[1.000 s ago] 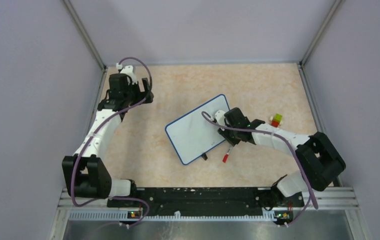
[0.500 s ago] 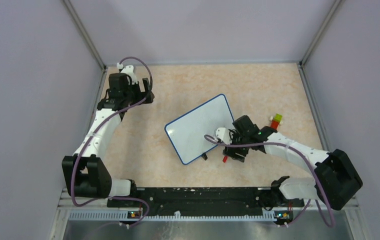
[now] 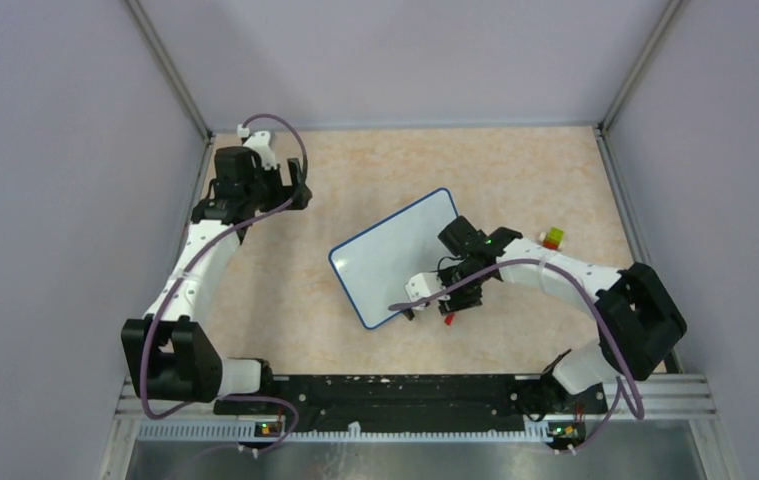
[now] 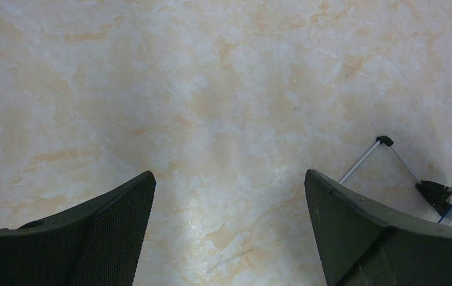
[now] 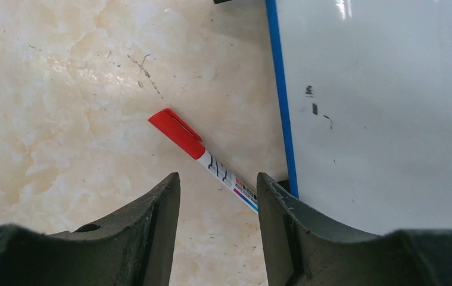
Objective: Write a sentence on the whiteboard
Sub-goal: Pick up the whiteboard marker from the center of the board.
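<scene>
Top external: whiteboard (image 3: 395, 255) flat and skewed near the middle of the worktop (image 3: 515, 170), one corner toward the far edge; near-right edge partly covered by the right gripper (image 3: 445, 300) and its cable. Fingers of that gripper too small here to judge. Red cap of a marker (image 3: 449, 318) just showing beneath it, the barrel hidden. Left gripper (image 3: 290, 185) well apart from the whiteboard, by the far-left corner of the worktop. Small coloured blocks (image 3: 552, 238) near the right edge, details unclear. Left wrist: left gripper (image 4: 229, 179) with fingers (image 4: 122, 202) spread wide over bare worktop, nothing between them; thin rods and wires (image 4: 384, 143) at the right margin, cut off and hard to identify. Right wrist: right gripper (image 5: 218, 177) with fingers apart, not clamped on anything. Marker (image 5: 202, 156) flat on the worktop, slanting across the gap, lower end hidden behind the right-hand finger. Whiteboard (image 5: 384, 107) just beside the marker on the right, blue rim (image 5: 280, 101) running upright through the view, far side cut off; few small dark marks (image 5: 314, 107) on the glossy face.
</scene>
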Controlling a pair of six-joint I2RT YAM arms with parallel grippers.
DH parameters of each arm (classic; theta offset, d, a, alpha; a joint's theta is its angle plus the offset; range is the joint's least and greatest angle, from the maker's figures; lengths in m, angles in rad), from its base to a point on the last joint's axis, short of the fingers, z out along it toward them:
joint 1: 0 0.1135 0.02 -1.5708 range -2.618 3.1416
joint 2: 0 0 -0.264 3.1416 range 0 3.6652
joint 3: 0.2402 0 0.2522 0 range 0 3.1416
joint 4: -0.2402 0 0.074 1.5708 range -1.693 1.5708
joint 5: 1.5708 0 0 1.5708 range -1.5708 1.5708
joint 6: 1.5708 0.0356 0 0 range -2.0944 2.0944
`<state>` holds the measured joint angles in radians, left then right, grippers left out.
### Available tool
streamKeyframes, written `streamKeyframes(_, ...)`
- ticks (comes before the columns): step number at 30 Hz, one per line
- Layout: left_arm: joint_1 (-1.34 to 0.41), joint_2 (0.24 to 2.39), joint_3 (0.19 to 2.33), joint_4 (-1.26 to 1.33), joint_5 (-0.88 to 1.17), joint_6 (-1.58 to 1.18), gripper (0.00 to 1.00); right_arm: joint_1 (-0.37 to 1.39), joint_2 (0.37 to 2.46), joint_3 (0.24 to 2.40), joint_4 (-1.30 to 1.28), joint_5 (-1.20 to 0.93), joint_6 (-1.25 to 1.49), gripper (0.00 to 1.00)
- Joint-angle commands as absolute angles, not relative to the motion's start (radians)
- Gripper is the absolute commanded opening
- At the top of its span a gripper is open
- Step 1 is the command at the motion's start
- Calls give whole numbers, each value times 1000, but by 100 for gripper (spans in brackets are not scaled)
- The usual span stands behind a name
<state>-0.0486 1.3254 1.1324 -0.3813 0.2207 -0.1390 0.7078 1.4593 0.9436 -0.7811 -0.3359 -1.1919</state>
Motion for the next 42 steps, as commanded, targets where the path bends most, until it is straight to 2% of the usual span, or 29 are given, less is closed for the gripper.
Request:
streamKeyframes(1, -46, 1306, 1168, -399, 244, -126, 99, 753, 1488, 942, -773, -289, -1313, 46)
streamKeyframes(12, -46, 1302, 1186, -429, 293, -95, 99, 755, 1543, 821, -665, -166, -1409, 37)
streamKeyframes(17, -46, 1302, 1196, -439, 344, -75, 99, 755, 1559, 802, -674, -153, -1412, 22)
streamKeyframes(22, -46, 1314, 1249, -487, 458, -50, 99, 755, 1510, 821, -744, -200, -1336, 0)
streamKeyframes(24, -46, 1311, 1268, -497, 495, -50, 99, 753, 1477, 852, -786, -233, -1279, 0)
streamKeyframes(30, -45, 1314, 1386, -562, 674, 27, 99, 681, 1399, 1082, -997, -438, -1105, 0)
streamKeyframes(36, -46, 1286, 1471, -644, 845, 237, 99, 507, 1476, 1399, -1207, -769, -958, 0)
streamKeyframes(38, -47, 1295, 1501, -714, 904, 330, 99, 461, 1507, 1467, -1255, -872, -909, 0)
streamKeyframes(39, -62, 1290, 1528, -825, 991, 503, 99, 423, 1544, 1518, -1304, -987, -879, 0)
streamKeyframes(42, -177, 1298, 1592, -1000, 944, 764, 99, 418, 1577, 1546, -1356, -1095, -845, 0)
